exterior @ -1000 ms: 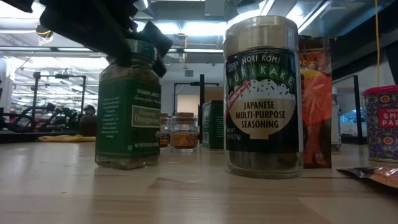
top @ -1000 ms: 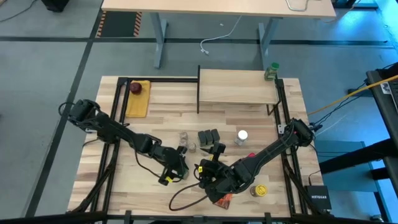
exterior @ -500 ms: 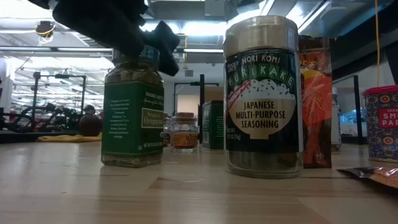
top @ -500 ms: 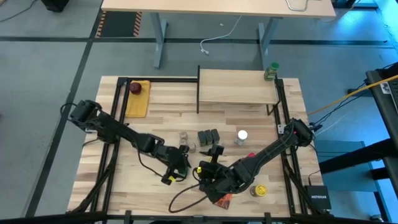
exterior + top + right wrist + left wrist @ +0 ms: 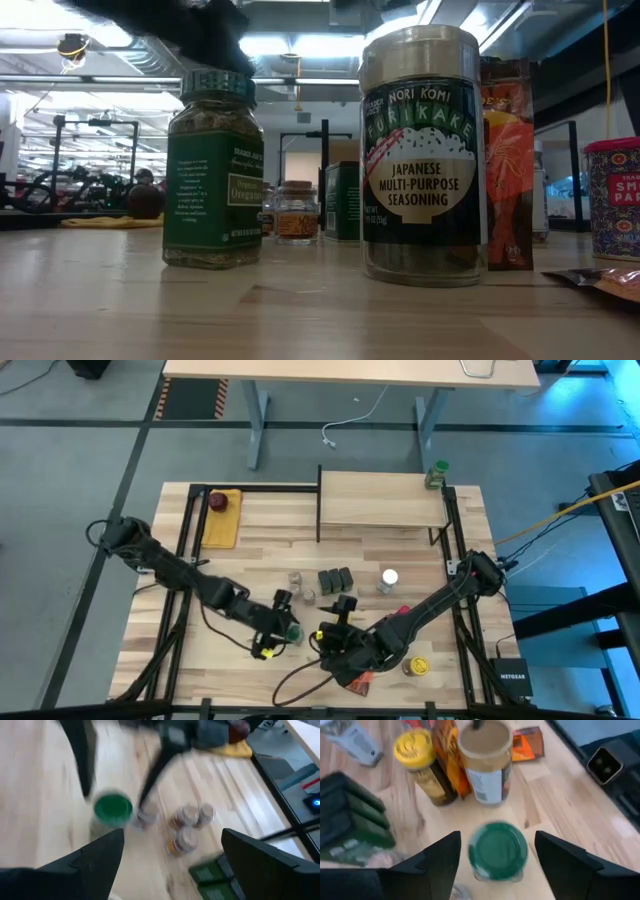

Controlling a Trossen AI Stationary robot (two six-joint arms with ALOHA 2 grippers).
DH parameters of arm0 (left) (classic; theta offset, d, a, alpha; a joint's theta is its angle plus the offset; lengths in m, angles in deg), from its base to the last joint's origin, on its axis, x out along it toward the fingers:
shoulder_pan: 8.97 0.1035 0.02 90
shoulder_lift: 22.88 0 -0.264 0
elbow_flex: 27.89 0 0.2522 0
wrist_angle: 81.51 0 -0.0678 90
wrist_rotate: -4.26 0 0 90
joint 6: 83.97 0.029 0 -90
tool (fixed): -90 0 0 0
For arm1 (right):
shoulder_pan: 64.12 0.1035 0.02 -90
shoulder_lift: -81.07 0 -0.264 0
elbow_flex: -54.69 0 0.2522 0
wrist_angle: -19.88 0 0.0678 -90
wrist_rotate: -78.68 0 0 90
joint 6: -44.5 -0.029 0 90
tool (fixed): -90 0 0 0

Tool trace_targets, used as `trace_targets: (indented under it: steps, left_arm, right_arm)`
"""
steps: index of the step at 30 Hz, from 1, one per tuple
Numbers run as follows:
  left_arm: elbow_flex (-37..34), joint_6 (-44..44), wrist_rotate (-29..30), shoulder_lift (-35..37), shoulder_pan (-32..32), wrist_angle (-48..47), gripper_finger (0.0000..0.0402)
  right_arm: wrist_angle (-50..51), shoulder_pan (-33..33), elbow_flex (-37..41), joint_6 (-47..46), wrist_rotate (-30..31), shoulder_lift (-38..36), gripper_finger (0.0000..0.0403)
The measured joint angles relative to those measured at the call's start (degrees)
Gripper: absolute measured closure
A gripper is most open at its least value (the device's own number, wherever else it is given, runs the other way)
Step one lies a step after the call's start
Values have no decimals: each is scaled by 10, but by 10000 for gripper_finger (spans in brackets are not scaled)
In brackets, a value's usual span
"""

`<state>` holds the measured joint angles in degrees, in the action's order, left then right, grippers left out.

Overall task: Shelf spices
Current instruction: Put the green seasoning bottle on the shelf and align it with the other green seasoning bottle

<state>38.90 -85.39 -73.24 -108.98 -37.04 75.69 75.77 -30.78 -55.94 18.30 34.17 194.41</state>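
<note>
At the near middle of the table (image 5: 250, 530): green-lidded jar (image 5: 292, 631) just released, upright, left gripper (image 5: 277, 622) now spread above it. Right gripper (image 5: 335, 640) spread just beside. Shelf (image 5: 380, 500) far off, another green-lidded jar at its right end; shelving undone.

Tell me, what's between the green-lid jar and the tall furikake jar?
Bare tabletop, in the low view: green-lid jar and furikake jar stand apart, with small jars far behind.
</note>
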Motion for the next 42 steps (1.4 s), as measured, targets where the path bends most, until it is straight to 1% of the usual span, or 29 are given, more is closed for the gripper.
trace_targets:
  steps: [3,6,10,13,19,21,28,32,35,37,39,42]
  left_arm:
    - [-37,-28,43,-1,-23,25,153]
    - [-65,-57,85,-1,-39,65,153]
    - [-86,-80,120,-1,-55,87,153]
    - [-88,-95,156,-1,-62,85,153]
    - [-88,-105,180,-2,-64,85,153]
    - [-92,-105,184,-2,-64,88,153]
    - [-96,-105,206,-3,-64,94,153]
    - [-97,-102,257,-3,-65,87,153]
    - [-97,-102,293,-3,-63,94,153]
    - [-96,-102,313,-3,-63,99,153]
    - [-96,-102,327,-3,-63,92,153]
    - [-96,-100,329,-3,-64,89,153]
  right_arm:
    - [-10,-4,33,-3,-1,1,61]
    - [-45,-15,65,-2,-8,1,61]
    - [-122,-37,101,39,-46,1,61]
    - [-158,-51,114,70,-69,1,61]
    - [-218,-76,131,99,-126,1,61]
    - [-237,-80,140,102,-132,1,61]
    - [-246,-83,151,101,-128,1,61]
    - [-255,-82,151,101,-143,1,61]
    - [-263,-80,151,81,-168,1,61]
    - [-265,-81,151,73,-175,1,61]
    - [-265,-82,151,71,-176,1,61]
    - [-264,-82,151,71,-177,1,61]
